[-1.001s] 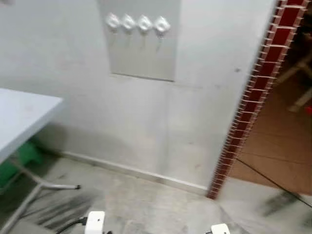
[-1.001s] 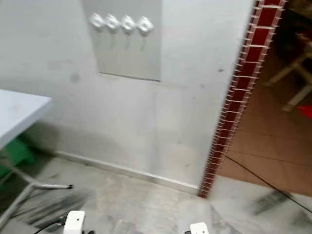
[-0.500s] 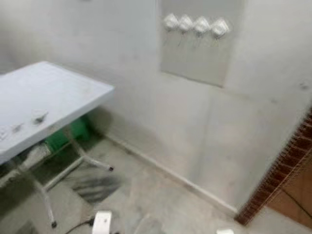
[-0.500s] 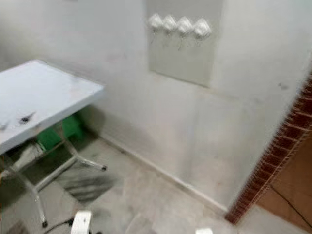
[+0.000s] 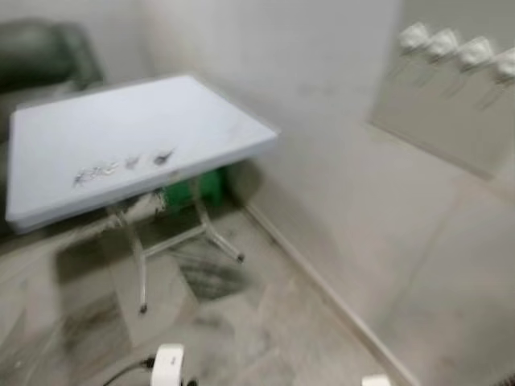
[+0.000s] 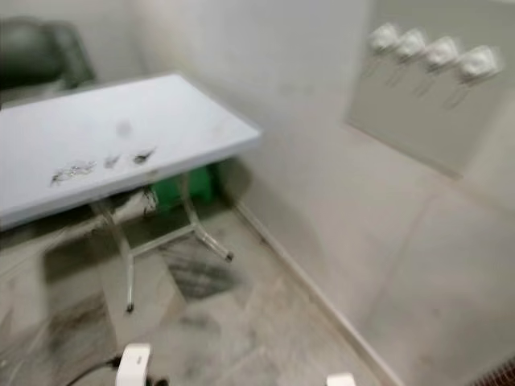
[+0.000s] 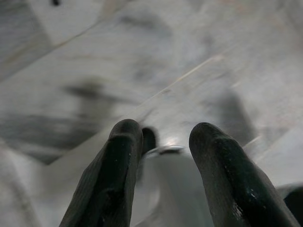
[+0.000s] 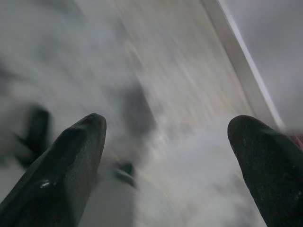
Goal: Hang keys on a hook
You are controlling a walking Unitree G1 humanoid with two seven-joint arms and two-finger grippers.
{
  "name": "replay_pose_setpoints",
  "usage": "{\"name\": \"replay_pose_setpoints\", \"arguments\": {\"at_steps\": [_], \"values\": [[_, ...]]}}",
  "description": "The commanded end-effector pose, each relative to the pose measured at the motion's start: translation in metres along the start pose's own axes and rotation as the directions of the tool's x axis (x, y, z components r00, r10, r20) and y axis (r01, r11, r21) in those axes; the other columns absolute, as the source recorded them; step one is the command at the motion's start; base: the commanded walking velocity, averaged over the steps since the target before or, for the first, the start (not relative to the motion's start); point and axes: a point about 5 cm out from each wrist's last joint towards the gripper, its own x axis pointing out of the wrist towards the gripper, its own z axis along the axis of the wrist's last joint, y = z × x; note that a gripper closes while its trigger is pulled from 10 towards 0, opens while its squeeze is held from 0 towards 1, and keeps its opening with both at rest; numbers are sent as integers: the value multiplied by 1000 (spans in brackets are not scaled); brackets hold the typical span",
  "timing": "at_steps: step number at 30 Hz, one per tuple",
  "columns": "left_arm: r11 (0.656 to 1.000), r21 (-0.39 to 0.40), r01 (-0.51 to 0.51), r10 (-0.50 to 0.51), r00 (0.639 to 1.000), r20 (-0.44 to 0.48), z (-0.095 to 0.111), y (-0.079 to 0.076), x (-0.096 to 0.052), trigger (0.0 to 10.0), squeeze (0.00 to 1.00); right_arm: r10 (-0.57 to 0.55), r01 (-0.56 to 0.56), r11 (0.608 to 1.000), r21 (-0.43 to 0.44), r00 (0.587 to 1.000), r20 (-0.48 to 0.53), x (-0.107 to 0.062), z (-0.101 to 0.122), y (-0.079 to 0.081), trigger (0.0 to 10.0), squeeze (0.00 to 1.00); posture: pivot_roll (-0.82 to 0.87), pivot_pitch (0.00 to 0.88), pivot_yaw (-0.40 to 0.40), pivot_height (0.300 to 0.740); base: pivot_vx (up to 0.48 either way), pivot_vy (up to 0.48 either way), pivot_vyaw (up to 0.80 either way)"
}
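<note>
Several small keys [image 5: 121,166] lie in a loose row on the white folding table [image 5: 201,112] at my left, with the same keys [image 6: 100,163] blurred in the right eye view. A row of white hooks [image 5: 459,48] sits on a grey panel high on the wall at my right. My left gripper [image 7: 163,142] hangs over the marble floor, open with nothing between its fingers. My right gripper [image 8: 165,142] also hangs over the floor, open wide and empty.
A green box [image 5: 193,189] stands under the table beside its metal legs [image 5: 141,277]. A dark sofa [image 5: 44,52] stands behind the table. A white skirting strip [image 5: 322,289] runs along the wall. The floor [image 5: 241,322] is grey marble.
The camera has swung left: the table and keys have come into full view, the hooks have slid to the right edge, and the red brick doorway is gone from view.
</note>
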Motion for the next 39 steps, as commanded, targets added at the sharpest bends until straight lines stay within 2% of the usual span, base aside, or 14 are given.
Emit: {"name": "replay_pose_setpoints", "arguments": {"at_steps": [1, 26, 32, 33, 35, 36, 37, 39], "values": [[999, 8, 32, -33, 999, 18, 7, -11, 3, 10000, 0, -13, 13, 1000, 2, 999, -34, -3, -10, -5, 10000, 0, 18, 0, -8, 740, 0, 0, 800], [1000, -4, 25, -25, 1000, 13, 4, -9, 2, 10000, 0, -11, 11, 1000, -5, 999, -33, -4, -10, -6, 10000, 0, 25, 0, -14, 740, 0, 0, 799], [999, -34, 19, -18, 1000, 15, 4, -9, 2, 10000, 0, -13, 13, 1000, 2, 999, -31, -4, -10, -6, 10000, 0, 25, 0, -14, 740, 0, 0, 795], [998, -58, 19, -18, 1000, 11, 4, -9, 2, 10000, 0, -14, 15, 1000, 14, 999, -30, -4, -10, -7, 10000, 0, 25, 0, -14, 740, 0, 0, 794], [999, -42, 21, -20, 1000, 15, 5, -9, 2, 10000, 0, -14, 15, 998, 53, 999, -31, -4, -10, -7, 10000, 0, 21, 0, -16, 740, 0, 0, 0], [999, 35, 27, -28, 999, 24, 7, -10, 2, 10000, 0, -14, 16, 997, 72, 1000, -25, -4, -10, -8, 10000, 0, 21, 0, -16, 740, 0, 0, 0], [998, 47, 33, -34, 999, 22, 7, -10, 2, 10000, 0, -14, 16, 997, 73, 1000, -22, -4, -9, -9, 10000, 0, 22, 0, -17, 740, 0, 0, 0], [999, -9, 42, -42, 999, 20, 6, -11, 2, 10000, 0, -15, 16, 998, 66, 999, -28, -4, -10, -9, 10000, 0, 22, 0, -17, 740, 0, 0, 0]]}}
